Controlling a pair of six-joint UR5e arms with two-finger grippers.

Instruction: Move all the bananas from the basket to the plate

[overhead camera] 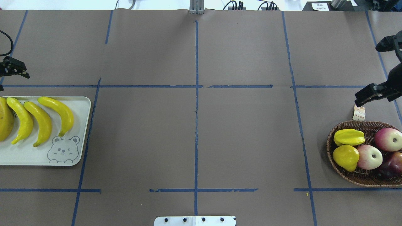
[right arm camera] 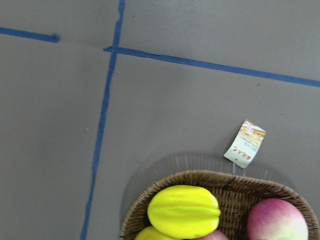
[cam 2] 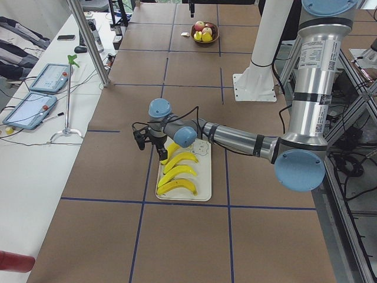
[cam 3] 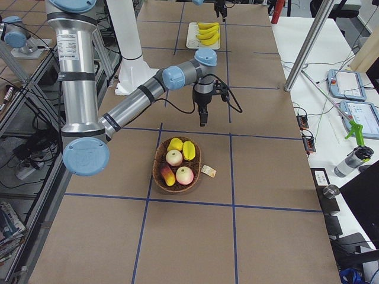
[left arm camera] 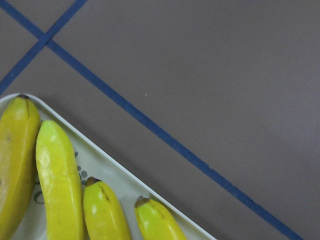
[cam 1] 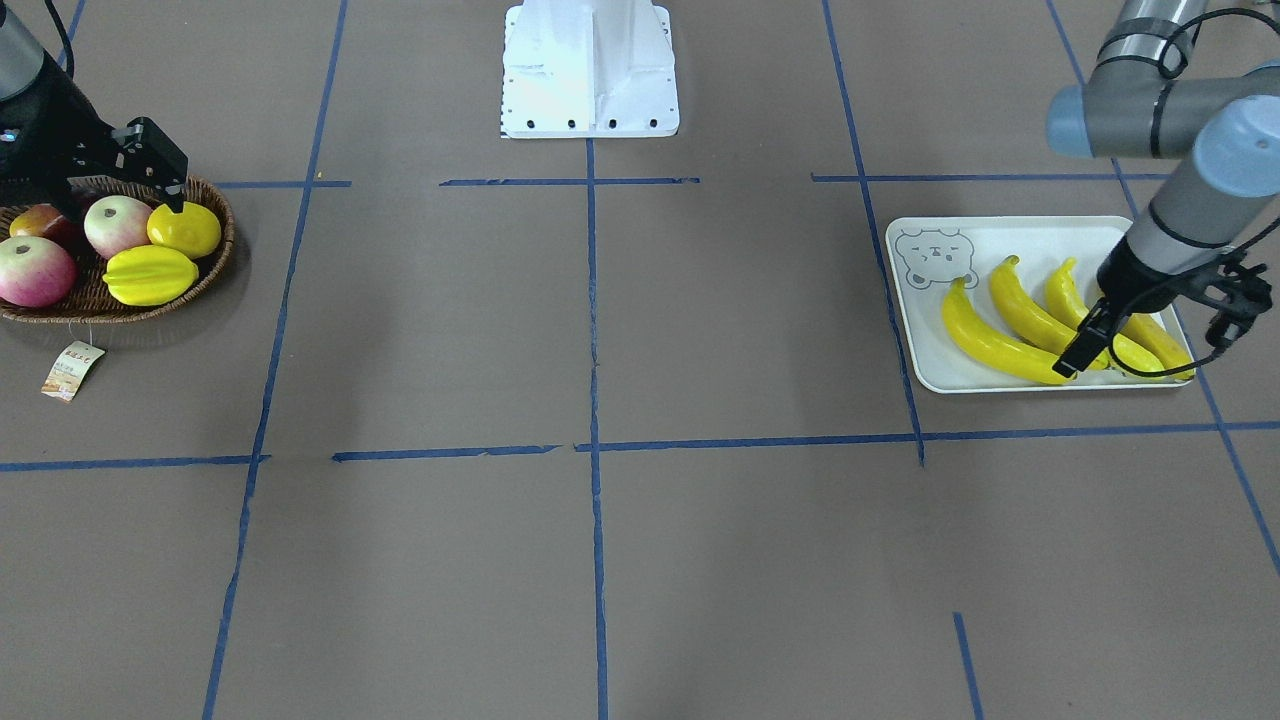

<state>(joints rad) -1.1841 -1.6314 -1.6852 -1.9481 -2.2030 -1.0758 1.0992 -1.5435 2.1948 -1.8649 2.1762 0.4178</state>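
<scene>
Left gripper (cam 1: 1080,350) hovers over four parallel bananas (cam 1: 990,340) (long axes across plate (cam 1: 1050,235))

Bright, even light falls from overhead. The basket (cam 1: 100,315) throws a soft shadow onto the brown table (cam 1: 700,550); the bananas (cam 1: 990,345) carry pale glare streaks. Both wrist views look slightly soft, perhaps out of focus.

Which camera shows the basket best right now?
Overhead exterior: the basket is large and unblocked, only its right rim cropped, holding starfruit, yellow fruit and apples, no banana. Front-facing crops it and has the right hand across its rim. Exterior right shows it whole but small; right wrist, just an edge.
</scene>
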